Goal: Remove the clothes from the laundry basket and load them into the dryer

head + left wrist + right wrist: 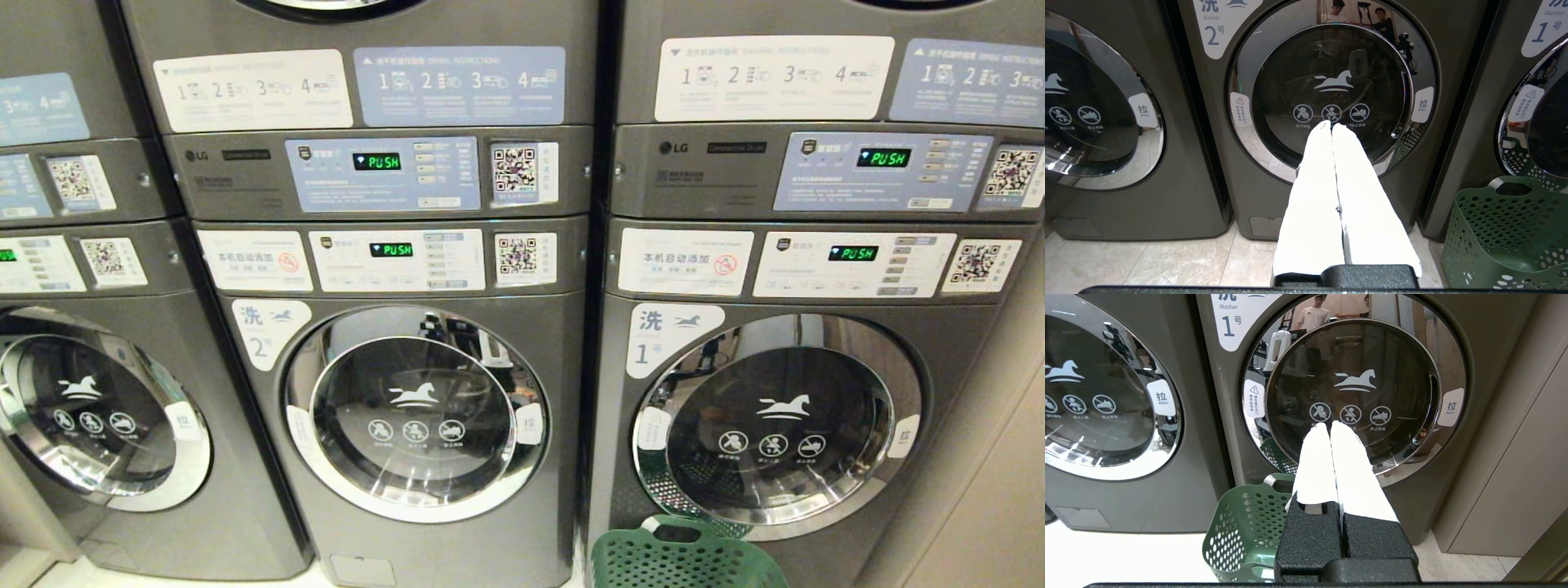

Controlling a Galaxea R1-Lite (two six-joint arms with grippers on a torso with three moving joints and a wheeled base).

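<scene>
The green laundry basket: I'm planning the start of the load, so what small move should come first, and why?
Probably lower the right gripper toward the green laundry basket and open it. Both grippers, the left gripper included, are shut and empty, pointing at closed doors. The basket stands on the floor before washer 1, on the right arm's side. Its contents are not visible.

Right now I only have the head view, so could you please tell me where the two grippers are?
Observer: The left gripper faces washer 2's door, fingers pressed together, holding nothing.
Operator: And the right one?
Observer: The right gripper faces washer 1's door, fingers together, also empty.
Operator: Any clothes in the basket?
Observer: In the left wrist view, the part of the green basket whose inside I can see shows none.
</scene>
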